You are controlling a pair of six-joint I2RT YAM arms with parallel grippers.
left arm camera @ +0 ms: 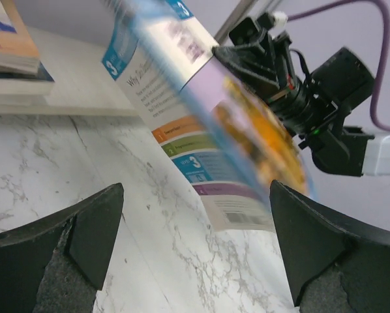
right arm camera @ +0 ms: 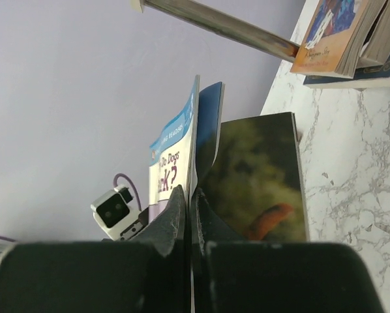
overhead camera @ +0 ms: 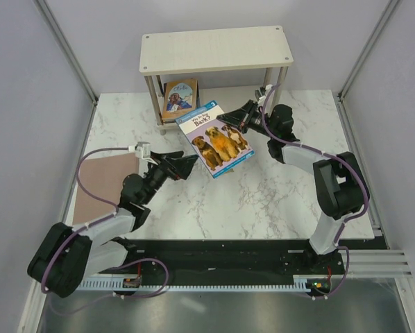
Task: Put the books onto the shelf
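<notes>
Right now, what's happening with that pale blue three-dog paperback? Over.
Right gripper shut on the pale blue three-dog paperback, held tilted. Left gripper open beside it. Nothing between it and the cream-white wooden shelf.

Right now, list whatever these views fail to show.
- Top view: lower tier of the shelf, partly hidden behind the dog book.
- Left wrist: back-cover text on the dog book, blurred.
- Right wrist: the stacked books, cut off by the frame's top edge.

A robotics lab cell: grey panel walls (overhead camera: 27,104) enclose a marble-look table (overhead camera: 263,201).
</notes>
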